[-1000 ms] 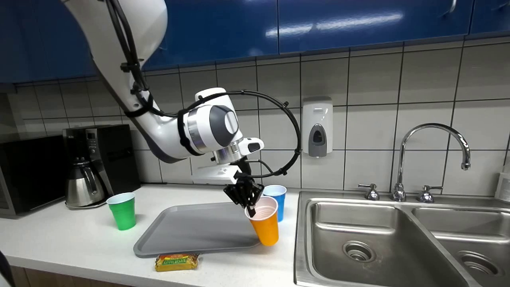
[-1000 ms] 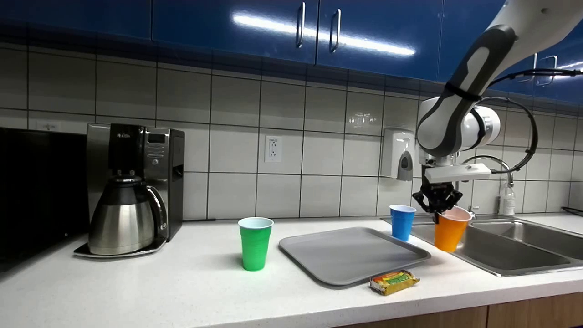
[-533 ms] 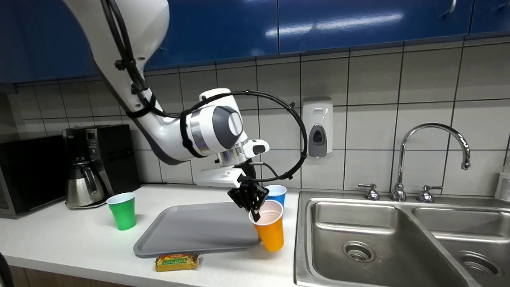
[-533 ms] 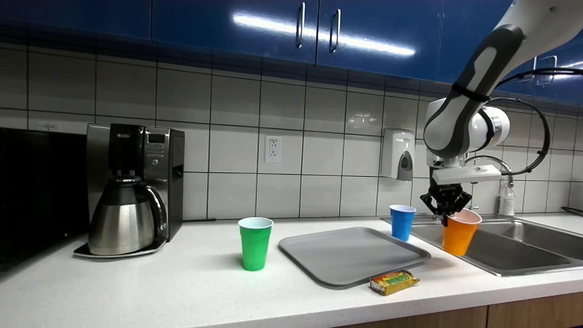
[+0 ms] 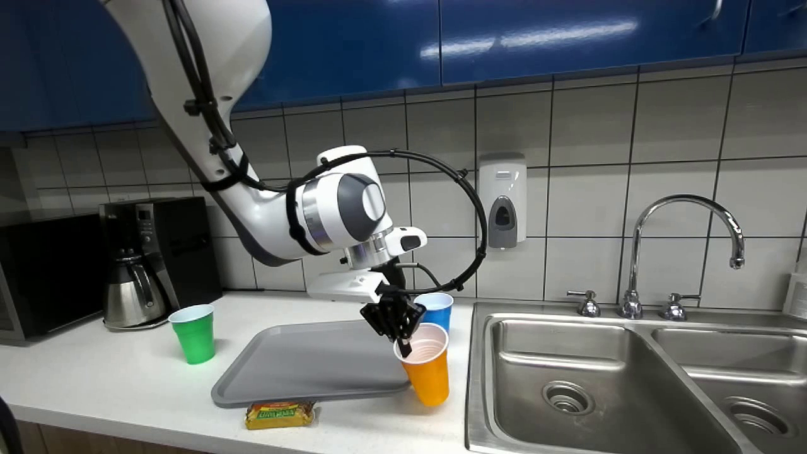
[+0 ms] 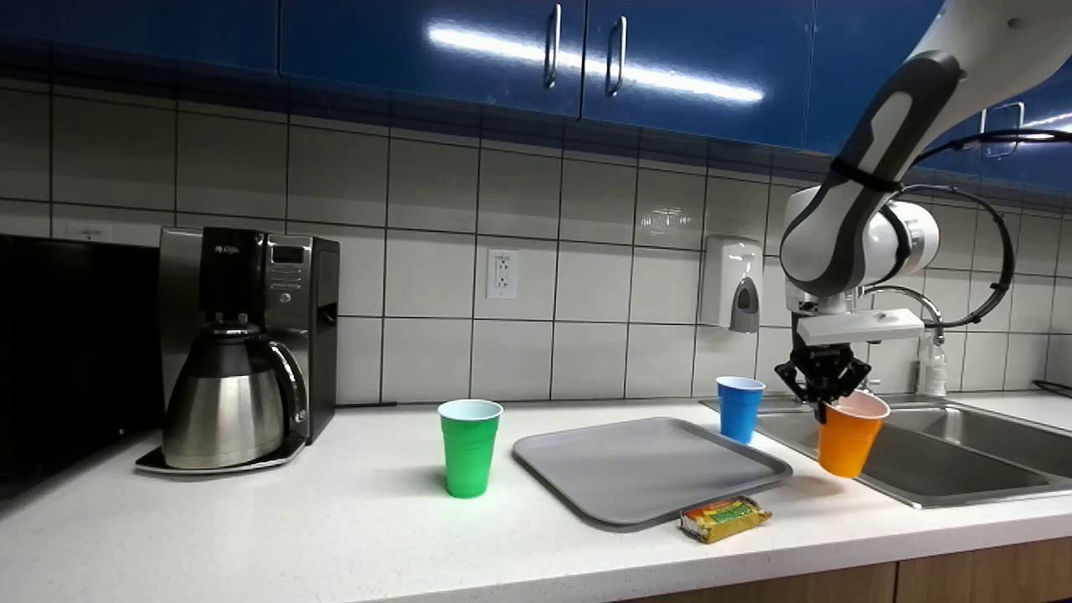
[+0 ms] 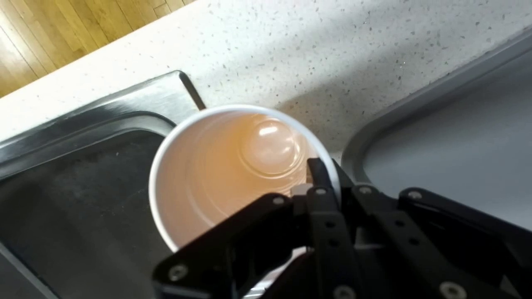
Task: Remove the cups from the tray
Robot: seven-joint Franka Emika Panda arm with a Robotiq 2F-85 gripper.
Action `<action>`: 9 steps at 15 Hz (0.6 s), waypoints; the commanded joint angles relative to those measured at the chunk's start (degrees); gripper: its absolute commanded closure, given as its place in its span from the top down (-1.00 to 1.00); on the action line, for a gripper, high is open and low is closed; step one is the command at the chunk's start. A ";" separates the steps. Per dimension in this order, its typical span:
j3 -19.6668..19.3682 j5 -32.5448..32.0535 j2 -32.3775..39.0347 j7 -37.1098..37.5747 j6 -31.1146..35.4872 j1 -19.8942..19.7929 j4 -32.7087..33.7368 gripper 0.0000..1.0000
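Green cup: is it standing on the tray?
No, in an exterior view the green cup stands on the counter, with a gap between it and the tray.

Glare high, shadow low

In an exterior view, I see white glare streak the blue cabinets (image 6: 687, 42) at 12 o'clock. In my wrist view, soft shadow crosses the bright counter (image 7: 249, 50) toward 2 o'clock, and the orange cup (image 7: 220, 174) glints inside.
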 commanded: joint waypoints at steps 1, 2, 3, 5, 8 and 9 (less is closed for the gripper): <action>0.41 -0.52 1.23 1.40 1.36 -0.82 0.02 -0.98; 0.35 -0.51 1.67 1.46 1.48 -0.74 0.16 -0.98; 0.27 -0.42 2.05 1.44 1.62 -0.67 0.24 -0.98; 0.12 -0.56 2.77 1.50 1.88 -0.53 0.42 -0.98; -0.15 -1.12 3.64 2.05 2.36 -0.29 0.65 -0.27; -0.24 -1.18 3.88 2.16 2.65 -0.24 0.70 -0.14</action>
